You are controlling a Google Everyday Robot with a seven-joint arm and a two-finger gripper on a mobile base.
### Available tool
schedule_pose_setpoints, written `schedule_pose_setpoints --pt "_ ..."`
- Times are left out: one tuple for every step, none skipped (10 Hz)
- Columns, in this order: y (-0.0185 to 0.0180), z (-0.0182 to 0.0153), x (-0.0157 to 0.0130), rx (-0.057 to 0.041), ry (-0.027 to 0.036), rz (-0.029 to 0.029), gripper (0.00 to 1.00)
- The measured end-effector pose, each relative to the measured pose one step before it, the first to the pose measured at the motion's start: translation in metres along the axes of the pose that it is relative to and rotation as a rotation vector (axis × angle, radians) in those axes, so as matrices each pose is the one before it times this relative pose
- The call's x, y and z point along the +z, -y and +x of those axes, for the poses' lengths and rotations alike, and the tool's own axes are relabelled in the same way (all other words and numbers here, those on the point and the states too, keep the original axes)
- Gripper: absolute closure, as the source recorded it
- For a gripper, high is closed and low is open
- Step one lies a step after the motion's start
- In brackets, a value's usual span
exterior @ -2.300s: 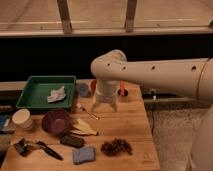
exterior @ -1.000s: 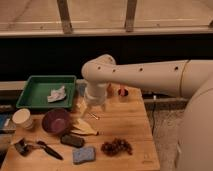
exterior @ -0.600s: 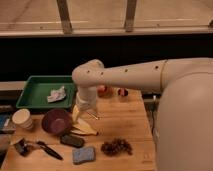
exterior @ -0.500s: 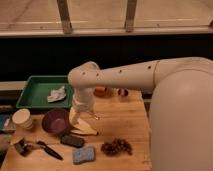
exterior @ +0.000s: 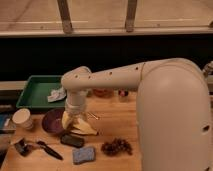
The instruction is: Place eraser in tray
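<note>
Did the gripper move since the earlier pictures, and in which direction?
Yes. The gripper went left and lower in the view: it was right of the tray, now it hangs below the tray's right corner, near the eraser.

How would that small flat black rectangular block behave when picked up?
The black rectangular eraser lies flat, so it probably won't roll or tip. It looks small, so likely light. The gripper hangs over the table just behind it.

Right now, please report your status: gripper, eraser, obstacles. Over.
Gripper low over table, close by eraser. Eraser on table, outside tray. Bowl roughly between eraser and tray.
</note>
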Motion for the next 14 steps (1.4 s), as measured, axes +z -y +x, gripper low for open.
schedule_pose_setpoints --pt "0.00124 0.00120 -0.00001 0.00158 -0.00368 0.00167 0.35" --pt "-0.00182 -0.00094 0.00026 -0.00319 0.00122 -0.00056 0.35" --pt "0.00006 -0.00057 -0.00145 -0.00014 0.00419 0.00069 0.35" --pt "0.00119 0.00076 -0.00039 -0.00687 -0.01416 0.01685 0.35" --pt "-0.00578 -0.00416 0.00344 -0.01946 -0.02118 0.02077 0.35" --pt "-0.00927 -0.00126 0.00853 -0.02070 -0.02733 0.00448 0.35" --pt "-0.00083 -0.00053 0.00574 -0.00310 -0.01523 0.00194 0.35" --pt "-0.00064 0.00049 0.00594 -0.00248 -0.01559 0.00040 0.35" --pt "-0.00634 -0.00046 0.00895 -0.01121 -0.02116 -0.00543 0.35" --pt "-0.00097 0.00029 0.00502 -0.00266 -0.01224 -0.00168 0.35" --pt "-0.00072 0.00035 0.00445 -0.00303 -0.00899 -0.00571 0.35" --pt "-0.00143 0.00036 0.00518 -0.00498 -0.00762 -0.01608 0.35" --pt "-0.00221 0.00105 0.00939 -0.00364 -0.00963 -0.02254 0.35" --pt "-0.00136 0.00068 0.00583 -0.00143 -0.00655 -0.01258 0.35"
